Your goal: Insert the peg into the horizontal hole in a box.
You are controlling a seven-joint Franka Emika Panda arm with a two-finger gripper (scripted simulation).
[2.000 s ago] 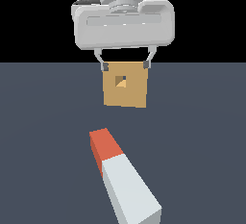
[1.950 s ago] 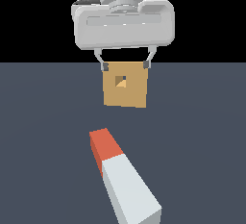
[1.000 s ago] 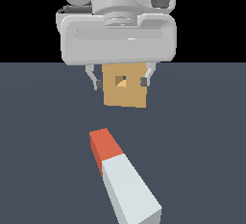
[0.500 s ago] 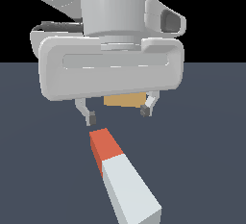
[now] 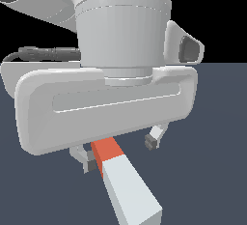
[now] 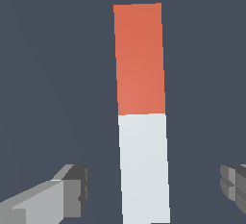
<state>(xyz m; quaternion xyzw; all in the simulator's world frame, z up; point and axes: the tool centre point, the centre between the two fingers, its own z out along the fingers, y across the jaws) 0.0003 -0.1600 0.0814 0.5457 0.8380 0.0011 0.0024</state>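
The gripper [image 5: 120,151] hung low over the peg [image 6: 142,117], its fingers [image 6: 72,189] spread wide and holding nothing, one on each side of the pale part of the bar. The peg lay flat on the dark surface [image 6: 48,74], running from the lower middle of the exterior view up under the hand. To grasp well, I judged the fingers should straddle the bar squarely, drop until the pads faced its flat sides, then close evenly. The peg was a smooth, square-edged bar, red-orange at one end, matte grey-white along the rest. The box was hidden behind the hand
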